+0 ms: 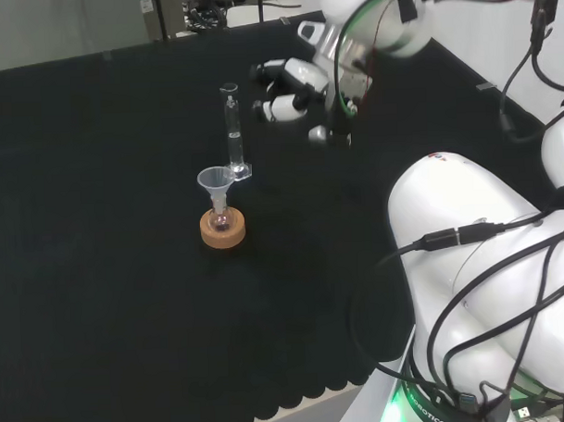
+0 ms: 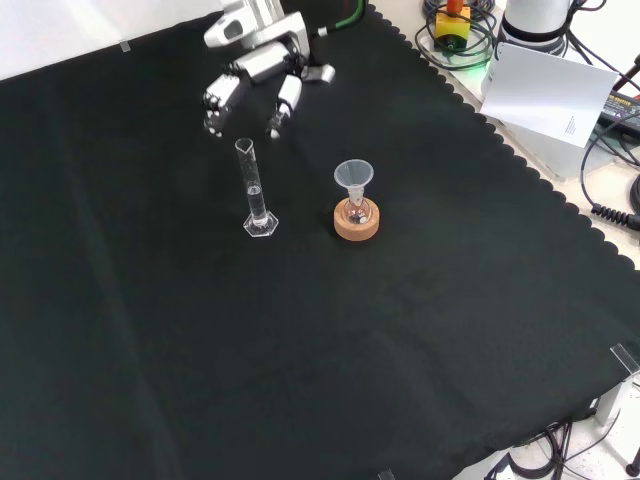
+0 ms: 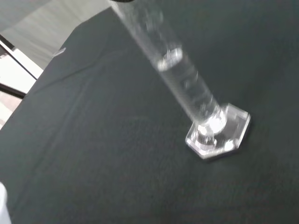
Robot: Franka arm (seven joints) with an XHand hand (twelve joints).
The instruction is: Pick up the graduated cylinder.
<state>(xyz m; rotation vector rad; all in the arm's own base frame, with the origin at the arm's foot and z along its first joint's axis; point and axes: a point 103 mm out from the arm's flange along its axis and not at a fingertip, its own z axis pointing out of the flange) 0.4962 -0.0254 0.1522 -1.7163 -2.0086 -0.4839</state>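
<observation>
A clear graduated cylinder [image 1: 233, 131] stands upright on its hexagonal foot on the black cloth, with some clear liquid in its lower part. In the front view the graduated cylinder [image 2: 255, 188] is left of a cork ring. My hand [image 1: 291, 86] hovers to the right of the cylinder's top in the head view, a short way off and not touching. The hand [image 2: 255, 75] reaches in from the top of the front view, fingers relaxed and spread, holding nothing. The wrist view has the cylinder [image 3: 187, 84] close, its foot [image 3: 219, 133] flat on the cloth.
A small round flask with a clear funnel [image 1: 215, 184] in its neck sits on a cork ring [image 1: 222, 229], just in front of the cylinder in the head view. Cork ring [image 2: 357, 221] and funnel [image 2: 353, 177] stand right of the cylinder in the front view. The arm's white links [image 1: 478, 260] stand at the right.
</observation>
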